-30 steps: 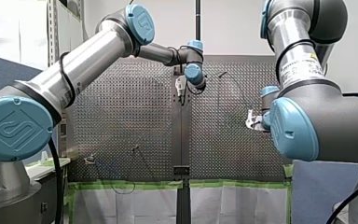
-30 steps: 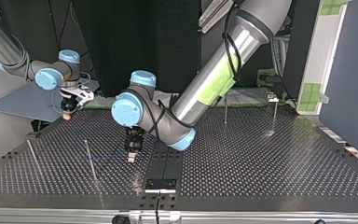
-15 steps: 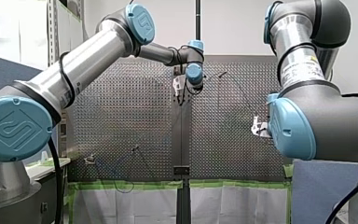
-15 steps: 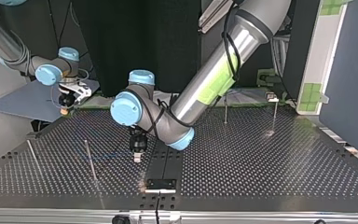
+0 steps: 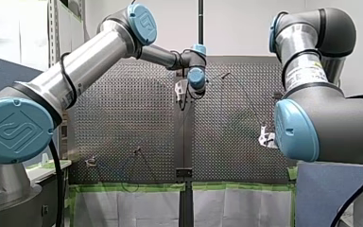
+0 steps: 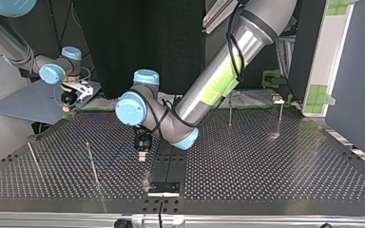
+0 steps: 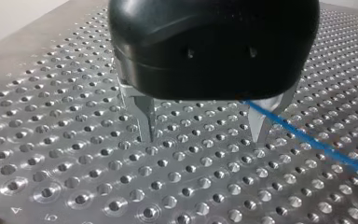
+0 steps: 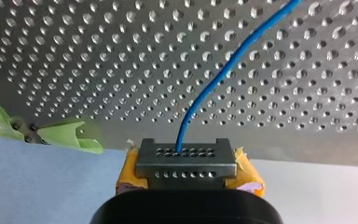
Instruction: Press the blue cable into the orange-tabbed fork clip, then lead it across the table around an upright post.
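Found my left gripper [image 7: 205, 139] released, metal fingers [image 7: 149, 121] spread just over the perforated table [image 6: 266, 166], with the blue cable [image 7: 307, 137] running along the surface past one finger. Noted thin upright posts [image 6: 91, 161] standing beside it in the top view. Farther back, at the table's edge, found my right gripper [image 8: 186, 156] clenched on the blue cable, yellow pads [image 8: 249, 175] showing. Beyond, saw a dark backdrop [image 6: 142, 38] and green tape [image 6: 316, 95].

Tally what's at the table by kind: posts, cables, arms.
Upright posts: 4
Blue cable: 1
Arms, my left and my right: 2
Total: 7
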